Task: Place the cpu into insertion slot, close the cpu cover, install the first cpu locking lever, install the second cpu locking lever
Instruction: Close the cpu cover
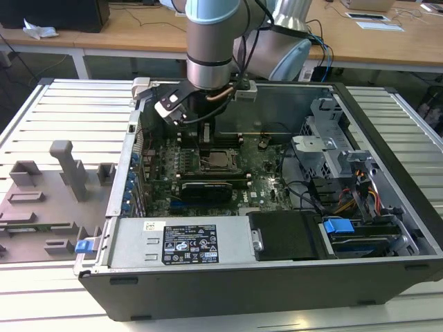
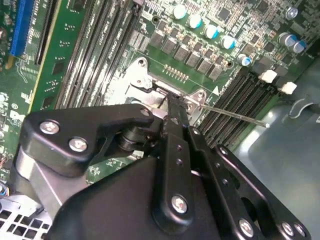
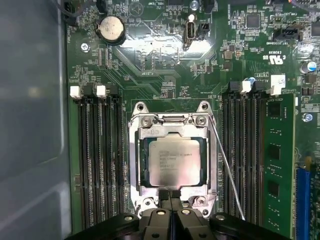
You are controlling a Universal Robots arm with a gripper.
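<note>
The cpu (image 3: 174,161), a dull silver square, lies in the insertion slot (image 3: 138,200) on the green motherboard. The cpu cover (image 3: 212,165) lies flat around it, its window framing the chip. One thin locking lever (image 3: 227,170) slants away from the socket's side, unlatched; in the second wrist view this lever (image 2: 235,115) also sticks out. My gripper (image 3: 170,196) is shut, with its black fingertips together at the edge of the cover. In the exterior view the gripper (image 1: 206,142) points down just behind the cpu (image 1: 220,160), inside the open computer case.
Black memory slots (image 3: 100,160) flank the socket on both sides, and one green memory module (image 3: 276,160) is fitted. A coin battery (image 3: 111,27) sits further off. The case walls (image 1: 277,277), power supply (image 1: 187,242) and drive cage (image 1: 325,149) surround the board.
</note>
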